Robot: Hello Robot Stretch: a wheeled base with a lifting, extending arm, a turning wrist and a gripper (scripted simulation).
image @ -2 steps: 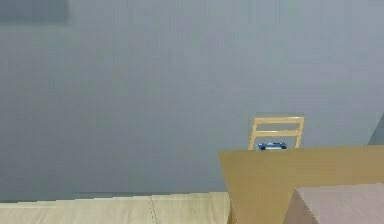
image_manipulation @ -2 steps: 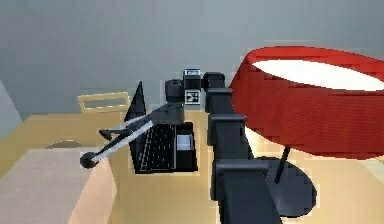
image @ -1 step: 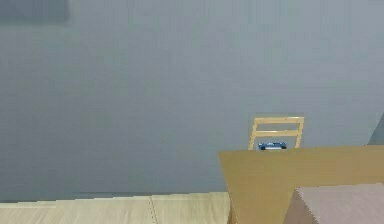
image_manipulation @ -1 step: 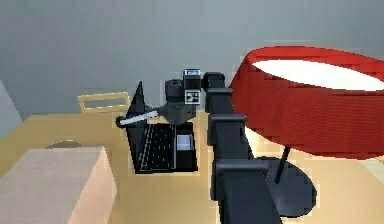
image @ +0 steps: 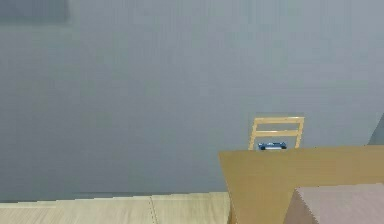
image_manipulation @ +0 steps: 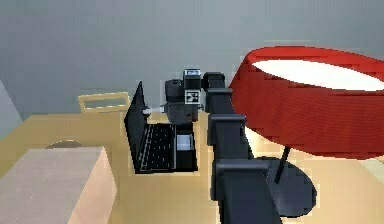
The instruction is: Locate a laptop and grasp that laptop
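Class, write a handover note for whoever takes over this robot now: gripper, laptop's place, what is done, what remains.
Gripper, at the far end of the dark square arm: near the open black laptop; cannot tell whether it holds anything.
Laptop: on the light wooden table, between a tan cardboard box and a red-shaded lamp.
Done: laptop located, arm extended toward it.
Left: secure the grasp and lift.

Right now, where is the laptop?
In the arm side view's middle, the laptop lies open on the wooden table, between the box on the left and the red lamp on the right.
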